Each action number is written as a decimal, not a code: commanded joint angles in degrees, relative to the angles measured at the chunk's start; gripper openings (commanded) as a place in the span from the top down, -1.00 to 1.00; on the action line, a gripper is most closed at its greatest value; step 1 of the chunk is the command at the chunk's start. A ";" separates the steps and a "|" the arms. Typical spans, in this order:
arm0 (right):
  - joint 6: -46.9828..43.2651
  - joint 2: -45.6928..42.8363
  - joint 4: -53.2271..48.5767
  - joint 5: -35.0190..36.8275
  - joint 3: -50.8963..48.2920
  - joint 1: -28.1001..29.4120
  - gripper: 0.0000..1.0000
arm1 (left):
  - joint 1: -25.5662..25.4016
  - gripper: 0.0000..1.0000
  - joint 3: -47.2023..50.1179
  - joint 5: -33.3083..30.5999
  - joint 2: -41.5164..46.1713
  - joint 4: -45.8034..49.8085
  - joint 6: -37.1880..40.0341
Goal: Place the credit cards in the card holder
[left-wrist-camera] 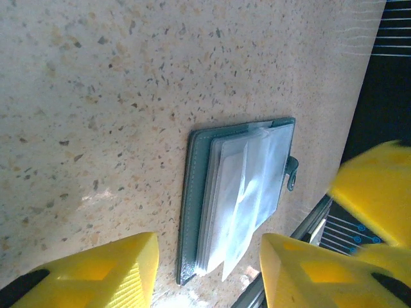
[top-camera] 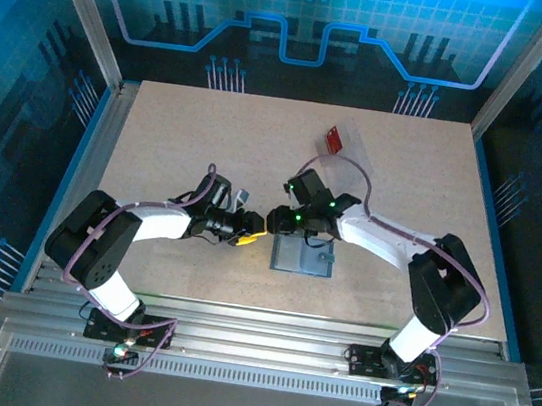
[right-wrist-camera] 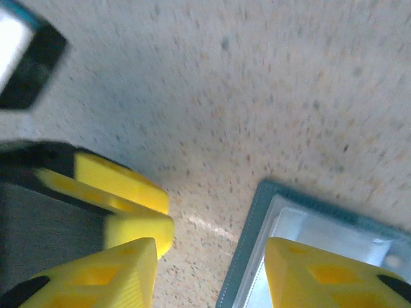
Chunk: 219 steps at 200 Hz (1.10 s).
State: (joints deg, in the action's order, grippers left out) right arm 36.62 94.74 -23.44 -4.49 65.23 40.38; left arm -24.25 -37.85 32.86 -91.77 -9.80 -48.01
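Left wrist: left tool spread wide by card holder; right tool spread too.

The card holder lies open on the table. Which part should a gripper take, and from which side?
Probably the loose edge of the clear sleeves, away from the clasp tab. The card holder lies flat, so its teal cover gives no purchase, but the sleeves fan up slightly. Come from above, on the side opposite the tab, with the open left gripper.
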 commanded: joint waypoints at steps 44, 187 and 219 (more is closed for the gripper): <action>-12.66 3.75 -12.79 9.81 17.56 -9.87 0.12 | 0.40 -0.01 1.81 -0.36 6.83 -0.84 1.36; -24.30 40.55 -13.86 11.61 59.48 -24.11 0.33 | 0.44 -0.04 1.72 -0.51 8.92 0.49 2.57; -23.26 46.53 -17.17 9.57 67.33 -25.69 0.33 | 0.43 -0.04 1.46 -0.26 7.96 0.16 2.39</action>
State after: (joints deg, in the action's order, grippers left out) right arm 12.58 137.36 -36.53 7.44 126.54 15.88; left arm -24.25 -36.56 32.82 -83.94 -9.74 -47.46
